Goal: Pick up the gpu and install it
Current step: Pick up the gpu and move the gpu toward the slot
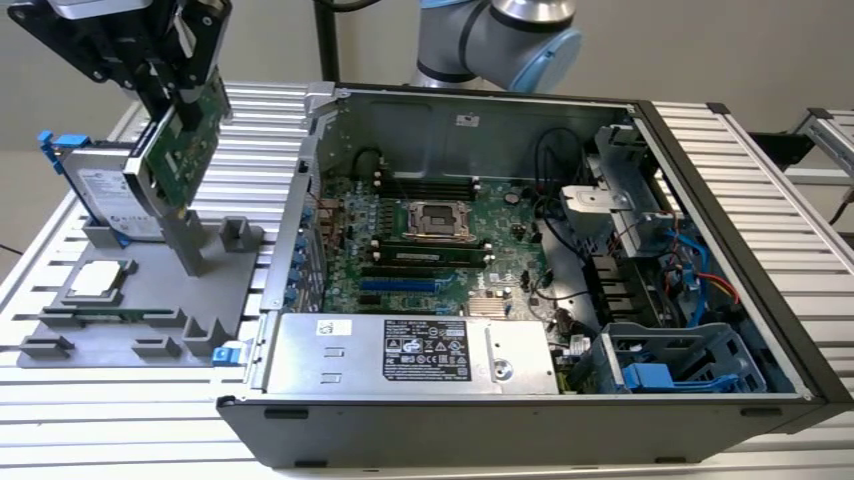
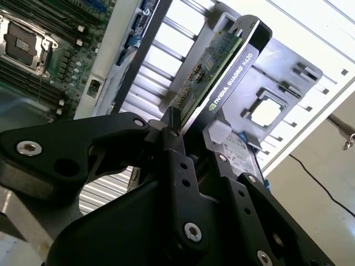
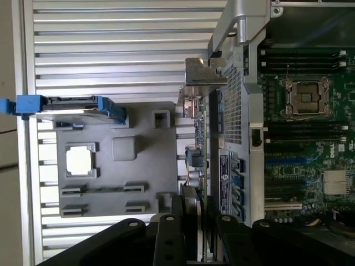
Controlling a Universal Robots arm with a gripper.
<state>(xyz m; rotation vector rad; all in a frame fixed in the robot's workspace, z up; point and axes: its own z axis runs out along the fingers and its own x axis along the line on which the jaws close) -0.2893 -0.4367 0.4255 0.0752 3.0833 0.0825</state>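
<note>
— Black linkage of our hand (image 2: 194,124) sits closest to the lens in both wrist views. What have we got?

— We have the gpu (image 2: 222,72). Our two fingers are closed flat against its faces, green board on one side and black shroud on the other, pinching it mid-length.

— Why there?

— We judge it leaves the lower long edge and the silver bracket (image 3: 202,75) free, so nothing of ours blocks the seating side.

— Where is the card?

— Raised and tilted above the grey fixture tray (image 1: 154,300), toward the tray's edge that faces the computer case (image 1: 534,440). Whether its low end touches the tray's posts, we cannot tell.

— And the rest?

— The hard drive (image 1: 107,195) stands upright in its blue frame at the tray's corner away from the case. The CPU chip (image 1: 100,280) lies flat in its recess. We suppose each is propped for a grasp from above. The case lies on its side on the slatted surface (image 1: 107,430), open, so the motherboard (image 1: 514,225) faces upward.
</note>
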